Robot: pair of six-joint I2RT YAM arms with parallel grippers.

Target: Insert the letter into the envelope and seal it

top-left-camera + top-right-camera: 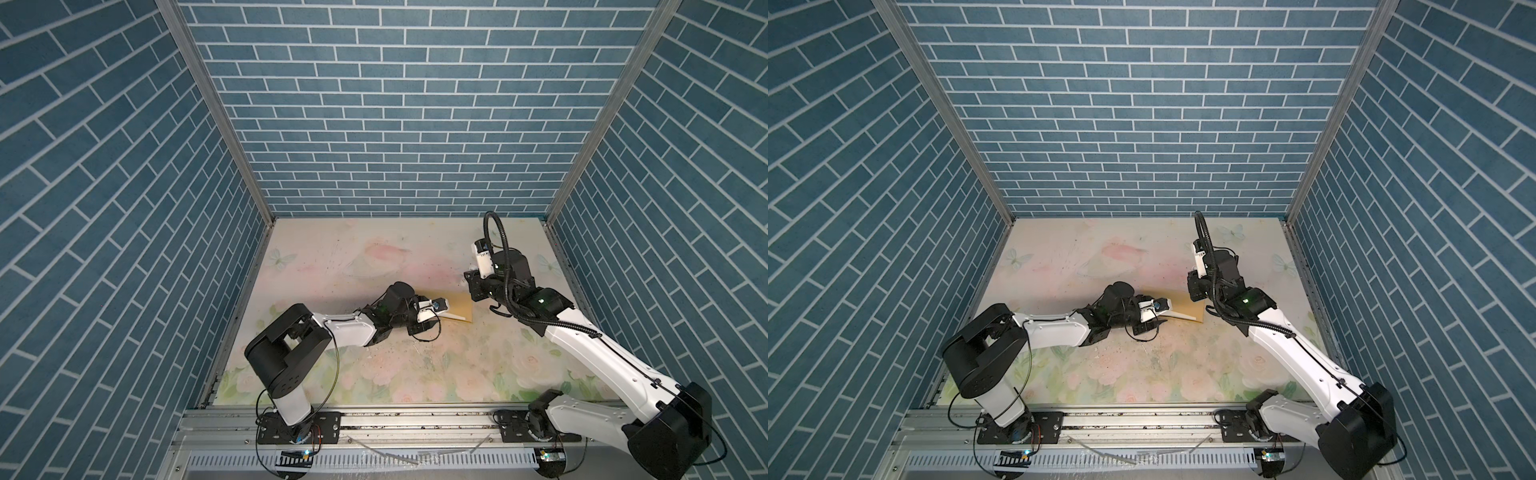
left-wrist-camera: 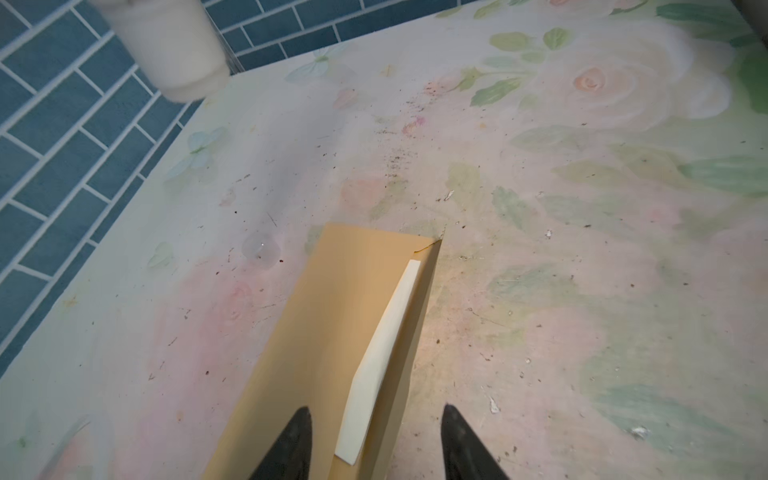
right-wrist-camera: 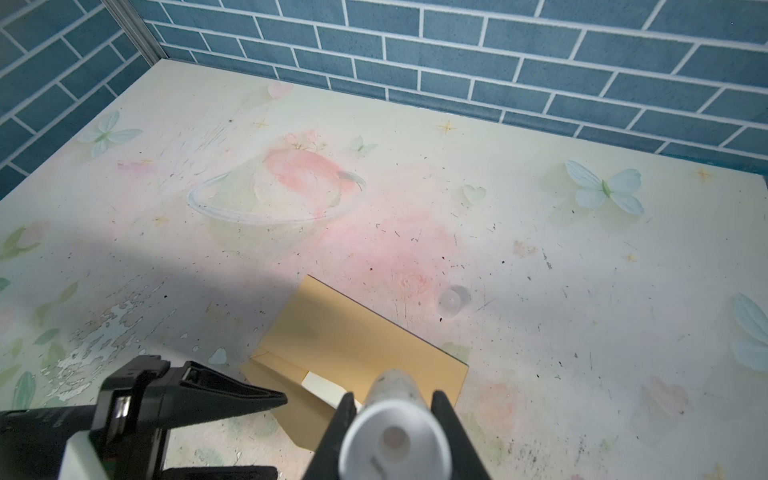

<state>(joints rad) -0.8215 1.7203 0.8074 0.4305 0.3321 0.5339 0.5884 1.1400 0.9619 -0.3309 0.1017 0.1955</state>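
Observation:
The mustard-yellow envelope lies flat mid-table, with its long flap side lifted a little. A pale cream strip shows in the opening. It appears to be the letter's paler side, and the rest of the letter is hidden. My left gripper is open, its fingertips straddling the envelope's raised edge without pinching it. My right gripper hovers just right of the envelope, shut on a white cylindrical stick.
A small clear round cap sits on the floral table just beyond the envelope. Blue brick walls close in the back and both sides. The arm bases stand on a metal rail at the front.

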